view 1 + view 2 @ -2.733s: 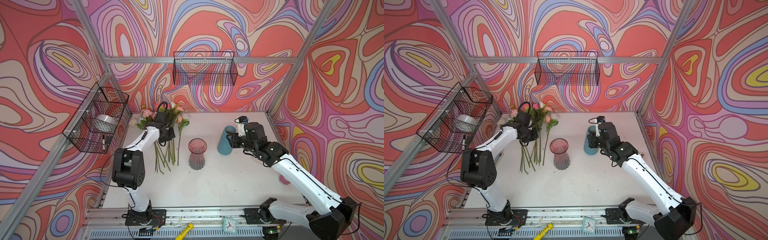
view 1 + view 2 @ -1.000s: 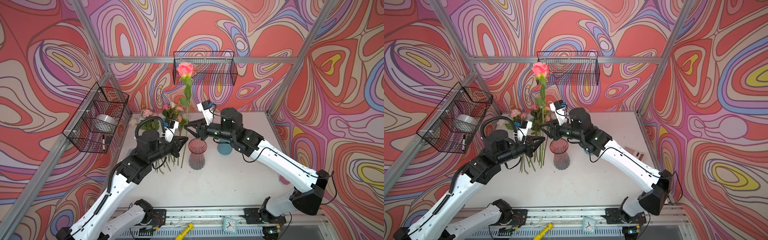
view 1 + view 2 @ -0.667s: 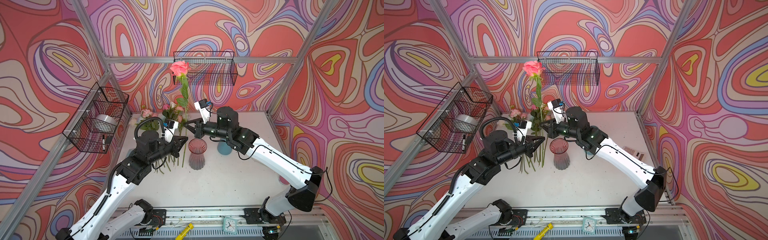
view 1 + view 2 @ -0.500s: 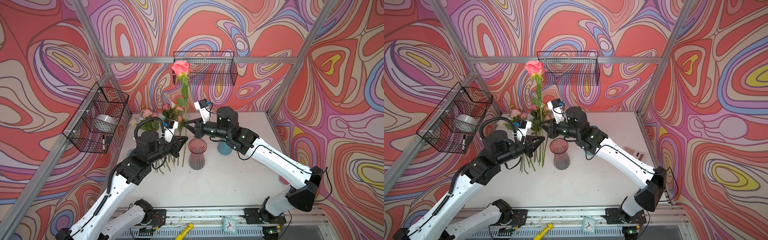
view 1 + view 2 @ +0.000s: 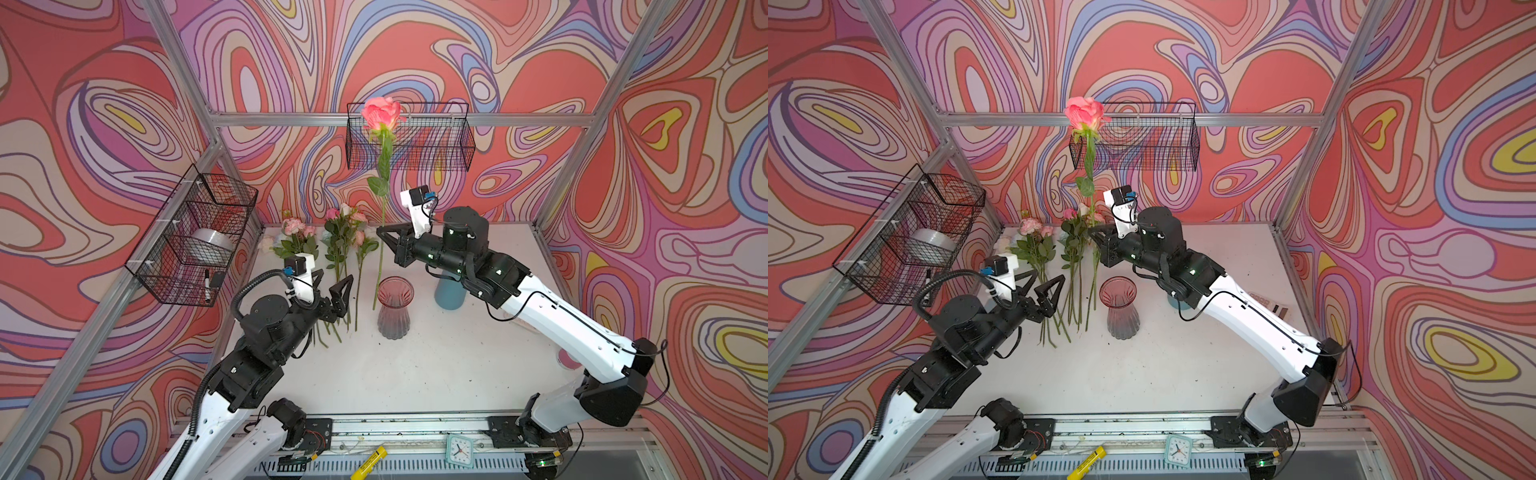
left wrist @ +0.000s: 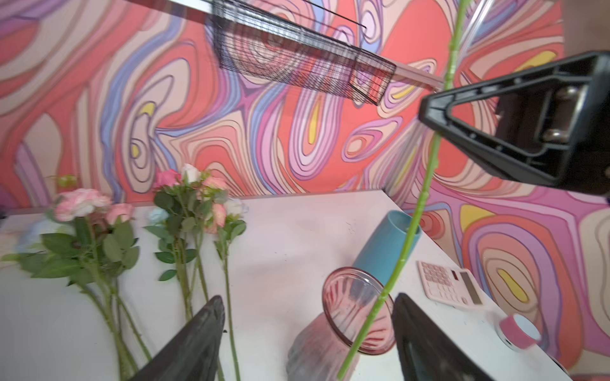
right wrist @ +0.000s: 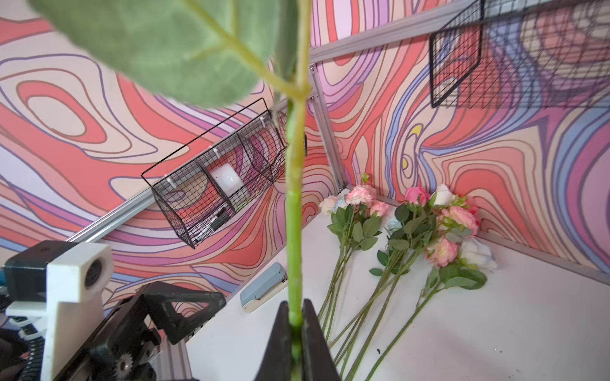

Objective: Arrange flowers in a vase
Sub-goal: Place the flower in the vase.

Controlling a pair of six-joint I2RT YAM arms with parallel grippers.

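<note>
The right end effector (image 5: pixel 381 233) pinches the pink rose (image 5: pixel 381 113) upright near the pink glass vase (image 5: pixel 394 309). The left end effector (image 5: pixel 336 278) gapes wide, holding nothing.

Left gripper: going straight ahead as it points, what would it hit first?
Probably the rose stem hanging just ahead of the open left gripper, with the pink vase close behind; depth is unclear.
</note>
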